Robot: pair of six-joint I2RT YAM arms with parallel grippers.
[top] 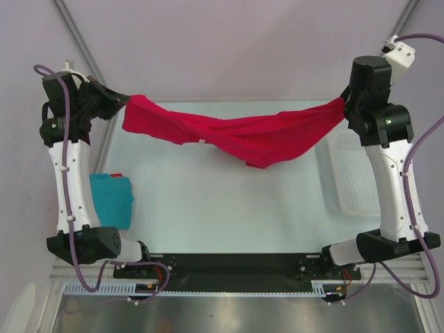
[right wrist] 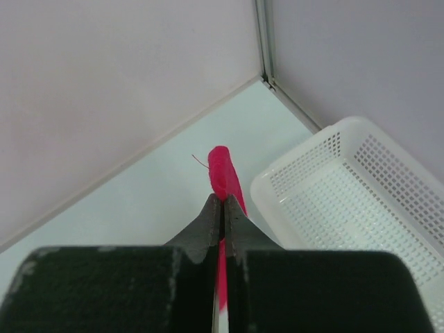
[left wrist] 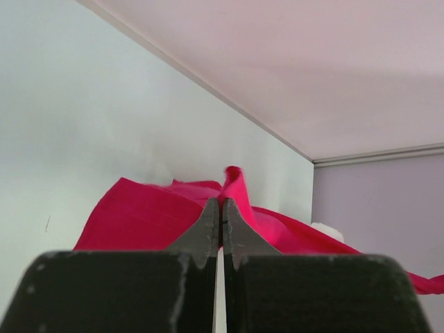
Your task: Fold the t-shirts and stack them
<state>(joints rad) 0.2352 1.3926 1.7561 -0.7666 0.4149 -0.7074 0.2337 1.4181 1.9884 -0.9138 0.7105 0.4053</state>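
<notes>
At the left, a teal-blue cloth t-shirt lies in a compact bundle on the pale table, beside the left arm. Above it, the left gripper pinches only a small tuck of the large crimson-pink cloth t-shirt. That thin hold is the first risk: if the arms pull further apart, the fabric could slide out and that end would drop. The shirt hangs in the air as a twisted, sagging rope between the two arms. If it is laid down like this, it will probably land bunched rather than flat, and no clean fold could then be made. At the right, the grip looks thinner. The loose belly could also catch on the white plastic mesh basket sitting on the table below that arm. In the left wrist view, the left gripper has its fingers pressed together on a ridge of cloth, and the rest of the shirt spreads out beyond the tips. In the right wrist view, the right gripper is likewise clamped. A small nub of shirt stands out past its tips, a strip runs back between the fingers, and the basket sits just to the right.
</notes>
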